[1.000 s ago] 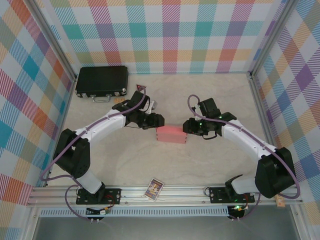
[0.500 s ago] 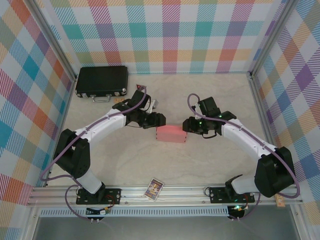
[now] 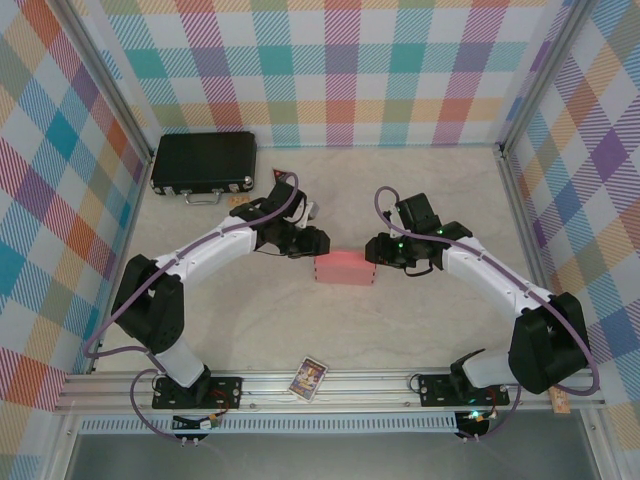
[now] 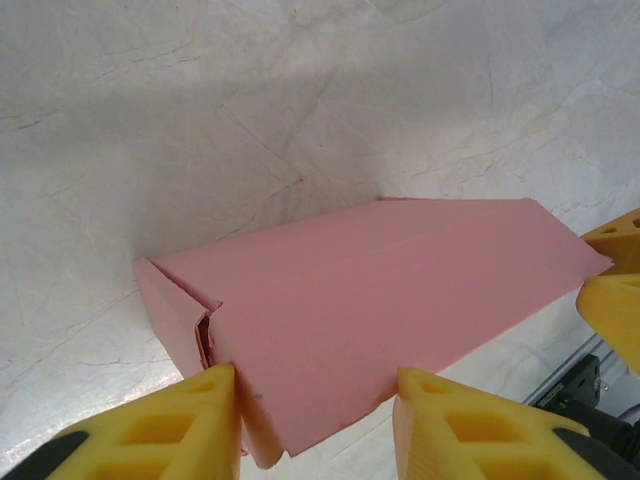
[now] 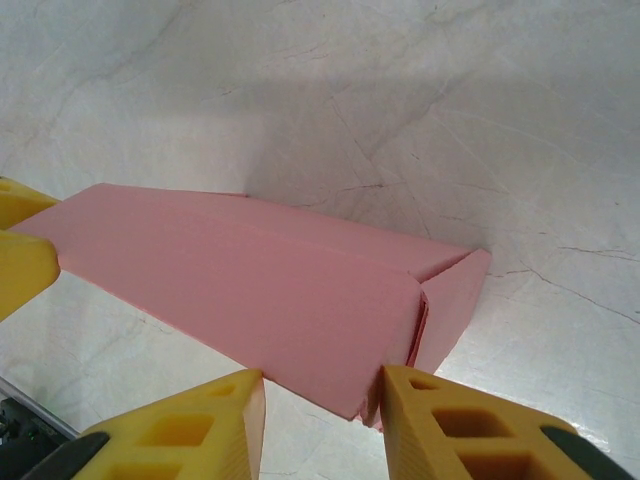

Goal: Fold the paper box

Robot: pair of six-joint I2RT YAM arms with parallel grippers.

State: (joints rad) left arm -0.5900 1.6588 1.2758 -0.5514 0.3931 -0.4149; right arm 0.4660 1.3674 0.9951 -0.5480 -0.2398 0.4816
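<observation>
The paper box (image 3: 345, 268) is a small pink rectangular box lying on the table's middle, its long axis left to right. My left gripper (image 3: 321, 243) is at its left end, and in the left wrist view this gripper (image 4: 318, 388) has the box (image 4: 370, 300) end between its yellow fingers (image 4: 195, 425), both touching it. My right gripper (image 3: 371, 252) is at the right end; in the right wrist view it (image 5: 323, 385) straddles the box (image 5: 260, 290) where the tucked end flap (image 5: 450, 300) shows, both fingers against the card.
A black hard case (image 3: 203, 163) with metal latches lies at the back left. A small picture card (image 3: 308, 377) rests on the front rail (image 3: 400, 388). Plaid walls close in the left, back and right sides.
The left gripper's jaws have narrowed onto the box's left end. The box has shifted very slightly to the right. The right arm has hardly moved.
</observation>
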